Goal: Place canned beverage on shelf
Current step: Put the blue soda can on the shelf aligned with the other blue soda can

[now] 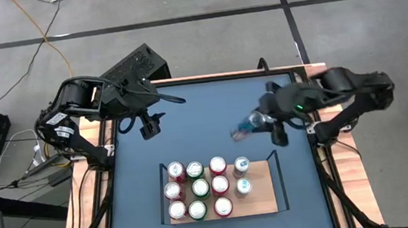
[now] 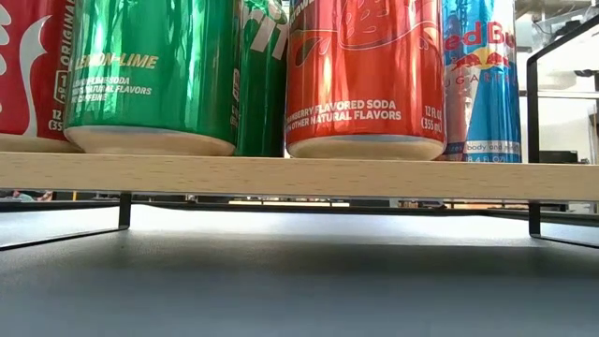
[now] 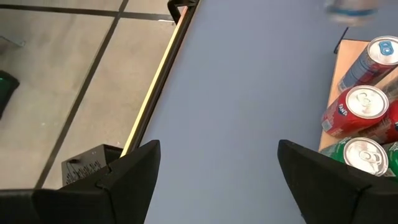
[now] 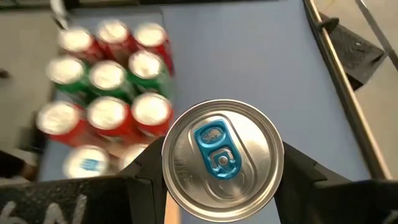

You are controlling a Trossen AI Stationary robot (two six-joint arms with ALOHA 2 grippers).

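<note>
Above the desk [image 1: 190, 123] near its right edge, right claw [image 4: 222, 163] grips can [image 4: 222, 160] by its sides; smooth rigid metal, probably slippery, dentable. Left claw [image 3: 217, 180] wide, empty.

Overhead and low views share the shelf [image 1: 261, 191].

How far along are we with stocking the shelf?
Done: eleven cans stand on the shelf. In hand: the right gripper holds a blue-tab can above the table, behind the shelf. Left: set it on the shelf's bare right side. The left gripper waits open.
</note>
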